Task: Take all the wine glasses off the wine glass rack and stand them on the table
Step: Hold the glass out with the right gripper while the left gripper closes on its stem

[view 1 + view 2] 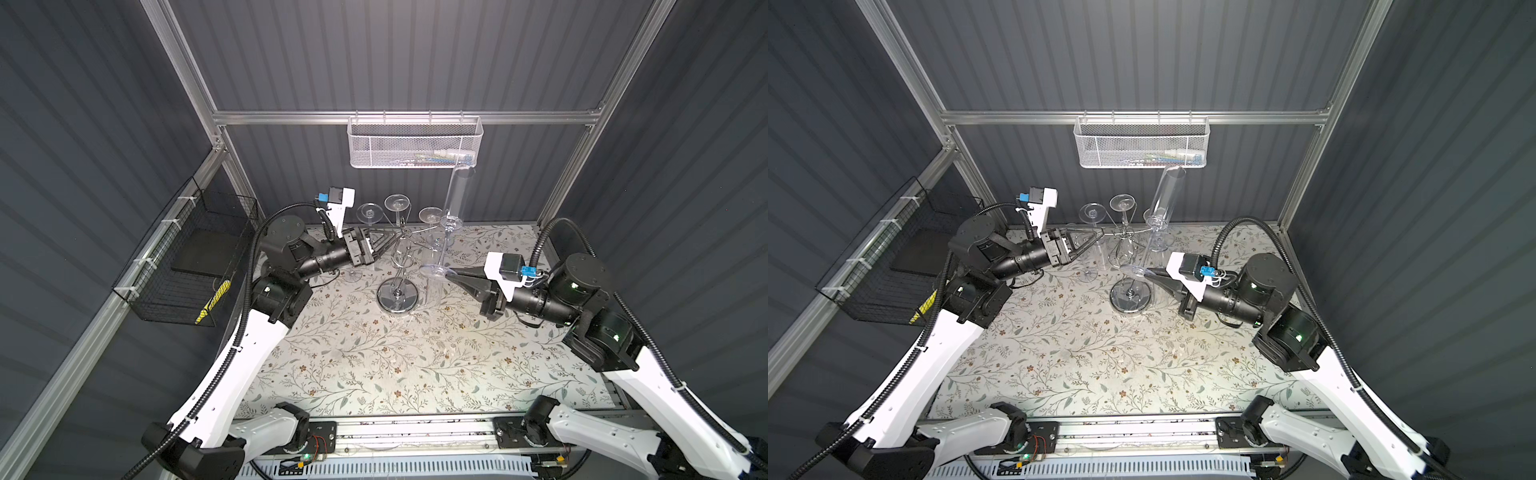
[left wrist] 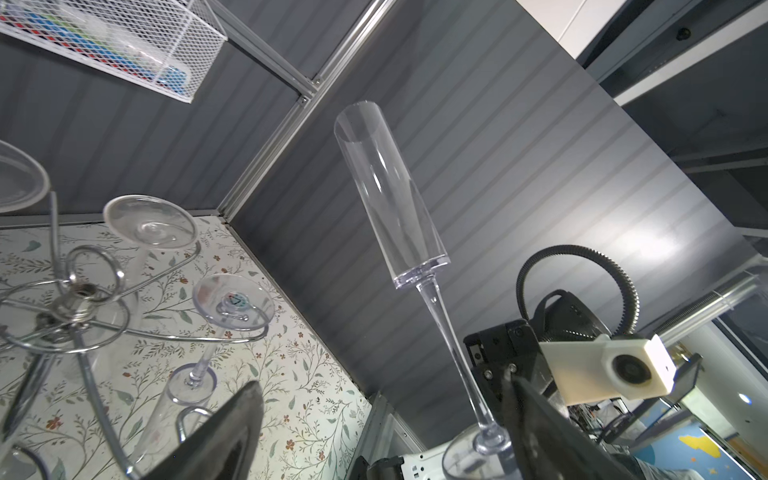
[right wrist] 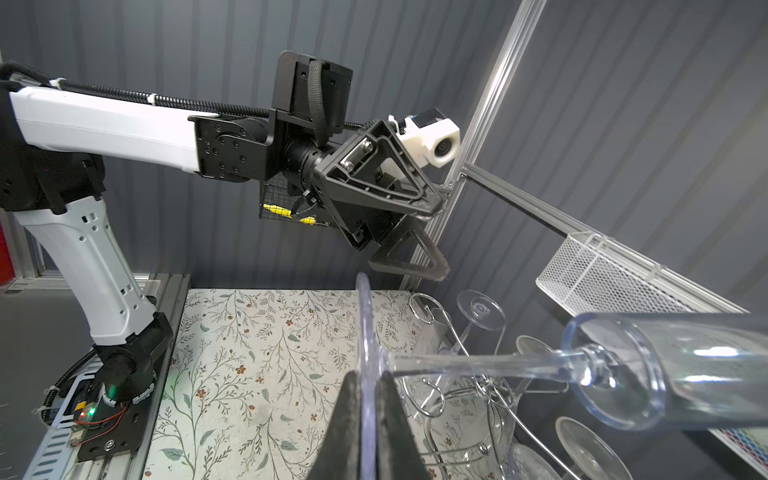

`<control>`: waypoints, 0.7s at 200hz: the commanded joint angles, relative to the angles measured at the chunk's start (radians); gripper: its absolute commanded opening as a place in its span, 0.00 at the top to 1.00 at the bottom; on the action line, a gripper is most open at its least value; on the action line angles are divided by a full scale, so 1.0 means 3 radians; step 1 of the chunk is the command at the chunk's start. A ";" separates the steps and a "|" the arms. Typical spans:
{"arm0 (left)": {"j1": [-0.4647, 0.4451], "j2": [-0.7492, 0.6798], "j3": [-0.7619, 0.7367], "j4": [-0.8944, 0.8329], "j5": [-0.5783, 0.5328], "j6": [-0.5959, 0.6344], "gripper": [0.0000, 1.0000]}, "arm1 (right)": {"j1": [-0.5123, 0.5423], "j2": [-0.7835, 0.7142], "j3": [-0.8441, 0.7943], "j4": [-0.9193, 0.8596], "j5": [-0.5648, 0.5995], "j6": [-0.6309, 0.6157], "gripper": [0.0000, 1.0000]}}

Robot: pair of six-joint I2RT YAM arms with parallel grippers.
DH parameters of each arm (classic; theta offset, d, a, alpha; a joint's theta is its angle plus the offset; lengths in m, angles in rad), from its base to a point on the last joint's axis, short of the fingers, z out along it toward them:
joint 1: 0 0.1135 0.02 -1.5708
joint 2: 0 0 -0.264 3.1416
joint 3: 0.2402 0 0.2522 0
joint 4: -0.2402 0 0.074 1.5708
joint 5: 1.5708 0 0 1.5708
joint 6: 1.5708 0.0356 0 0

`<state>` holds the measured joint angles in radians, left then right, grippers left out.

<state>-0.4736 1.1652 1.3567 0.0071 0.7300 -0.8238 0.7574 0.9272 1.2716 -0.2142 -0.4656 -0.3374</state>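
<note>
Floral tabletop (image 1: 374,365), chrome rack (image 1: 390,305), right jaws pinching clear wine glass (image 1: 457,195) foot, left jaws apart.

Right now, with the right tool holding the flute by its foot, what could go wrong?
1. The right tool pinches only the thin foot of the wine glass. The tall bowl leans well above the grip, so a quick move may twist it loose.
2. Its stem looks close to the hanging glasses on the wine glass rack; swinging could clip them.
3. The open left tool hovers by the rack's arms and could snag one.
</note>
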 commanded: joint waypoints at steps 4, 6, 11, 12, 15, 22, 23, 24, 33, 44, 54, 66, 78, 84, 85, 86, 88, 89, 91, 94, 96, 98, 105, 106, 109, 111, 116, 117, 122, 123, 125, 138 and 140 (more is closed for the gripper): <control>-0.0062 0.0024 0.0119 0.0135 0.0102 -0.0020 0.09 | 0.0077 0.0046 0.0149 0.0066 -0.0089 -0.0233 1.00; -0.0064 0.0023 0.0120 0.0135 0.0098 -0.0016 0.09 | 0.0082 0.0052 0.0155 0.0061 -0.0091 -0.0243 1.00; -0.0076 0.0032 0.0125 0.0141 0.0095 -0.0015 0.09 | 0.0095 0.0063 0.0167 0.0055 -0.0089 -0.0263 1.00; -0.0077 0.0035 0.0125 0.0143 0.0097 -0.0015 0.09 | 0.0099 0.0066 0.0168 0.0055 -0.0089 -0.0265 1.00; -0.0082 0.0036 0.0130 0.0140 0.0098 -0.0020 0.09 | 0.0107 0.0073 0.0178 0.0050 -0.0091 -0.0272 1.00; -0.0096 0.0053 0.0143 0.0140 0.0098 -0.0020 0.09 | 0.0125 0.0088 0.0196 0.0040 -0.0089 -0.0299 1.00; -0.0097 0.0055 0.0145 0.0140 0.0098 -0.0020 0.09 | 0.0132 0.0092 0.0200 0.0037 -0.0089 -0.0300 1.00; -0.0098 0.0055 0.0143 0.0143 0.0103 -0.0020 0.09 | 0.0136 0.0093 0.0202 0.0035 -0.0092 -0.0304 1.00; -0.0117 0.0070 0.0161 0.0140 0.0103 -0.0025 0.09 | 0.0164 0.0110 0.0228 0.0020 -0.0093 -0.0331 1.00; -0.0142 0.0086 0.0161 0.0154 0.0103 -0.0033 0.09 | 0.0202 0.0125 0.0251 -0.0009 -0.0091 -0.0375 1.00; -0.0173 0.0108 0.0161 0.0173 0.0103 -0.0041 0.09 | 0.0244 0.0131 0.0265 -0.0029 -0.0075 -0.0412 1.00; -0.0214 0.0128 0.0161 0.0186 0.0108 -0.0041 0.09 | 0.0282 0.0135 0.0271 -0.0055 -0.0052 -0.0452 1.00; -0.0251 0.0145 0.0161 0.0208 0.0111 -0.0040 0.09 | 0.0314 0.0141 0.0276 -0.0081 -0.0030 -0.0498 1.00; -0.0275 0.0158 0.0161 0.0212 0.0113 -0.0033 0.10 | 0.0330 0.0149 0.0280 -0.0093 -0.0012 -0.0515 1.00; -0.0276 0.0159 0.0161 0.0215 0.0113 -0.0032 0.10 | 0.0335 0.0150 0.0278 -0.0094 -0.0012 -0.0518 1.00; -0.0279 0.0160 0.0161 0.0216 0.0111 -0.0031 0.10 | 0.0337 0.0151 0.0280 -0.0096 -0.0007 -0.0525 1.00; -0.0286 0.0165 0.0161 0.0217 0.0107 -0.0031 0.10 | 0.0342 0.0155 0.0281 -0.0102 -0.0001 -0.0530 1.00; -0.0289 0.0168 0.0159 0.0217 0.0110 -0.0031 0.10 | 0.0345 0.0156 0.0281 -0.0106 -0.0002 -0.0531 1.00; -0.0296 0.0174 0.0161 0.0218 0.0111 -0.0028 0.10 | 0.0349 0.0160 0.0284 -0.0106 0.0002 -0.0539 1.00; -0.0305 0.0178 0.0161 0.0221 0.0112 -0.0024 0.10 | 0.0359 0.0165 0.0289 -0.0116 0.0010 -0.0549 1.00; -0.0310 0.0180 0.0161 0.0223 0.0113 -0.0023 0.10 | 0.0363 0.0166 0.0291 -0.0119 0.0012 -0.0552 1.00; -0.0316 0.0186 0.0161 0.0226 0.0111 -0.0021 0.10 | 0.0366 0.0170 0.0293 -0.0122 0.0017 -0.0561 1.00; -0.0332 0.0199 0.0159 0.0225 0.0120 -0.0018 0.10 | 0.0386 0.0177 0.0300 -0.0123 0.0028 -0.0572 1.00; -0.0333 0.0200 0.0160 0.0223 0.0122 -0.0019 0.10 | 0.0388 0.0179 0.0304 -0.0121 0.0030 -0.0572 1.00; -0.0341 0.0201 0.0157 0.0222 0.0123 -0.0016 0.10 | 0.0397 0.0182 0.0302 -0.0127 0.0036 -0.0577 1.00; -0.0343 0.0204 0.0160 0.0222 0.0123 -0.0011 0.10 | 0.0399 0.0186 0.0306 -0.0128 0.0038 -0.0582 1.00; -0.0353 0.0211 0.0161 0.0224 0.0124 -0.0009 0.10 | 0.0414 0.0192 0.0311 -0.0134 0.0042 -0.0595 1.00; -0.0354 0.0209 0.0161 0.0223 0.0124 -0.0010 0.10 | 0.0415 0.0192 0.0311 -0.0137 0.0040 -0.0597 1.00; -0.0363 0.0214 0.0161 0.0222 0.0120 -0.0010 0.10 | 0.0428 0.0197 0.0318 -0.0145 0.0045 -0.0612 1.00; -0.0364 0.0215 0.0161 0.0224 0.0119 -0.0012 0.10 | 0.0432 0.0197 0.0318 -0.0147 0.0047 -0.0615 1.00; -0.0368 0.0216 0.0161 0.0226 0.0120 -0.0009 0.10 | 0.0437 0.0200 0.0320 -0.0152 0.0048 -0.0621 1.00; -0.0397 0.0216 0.0161 0.0236 0.0113 -0.0010 0.10 | 0.0467 0.0207 0.0332 -0.0186 0.0071 -0.0668 1.00; -0.0403 0.0218 0.0161 0.0238 0.0112 -0.0010 0.10 | 0.0474 0.0210 0.0338 -0.0190 0.0072 -0.0673 1.00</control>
<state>-0.5804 1.2293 1.3735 0.0479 0.7387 -0.8238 0.8806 0.9909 1.3327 -0.2672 -0.4622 -0.4923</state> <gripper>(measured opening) 0.899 0.076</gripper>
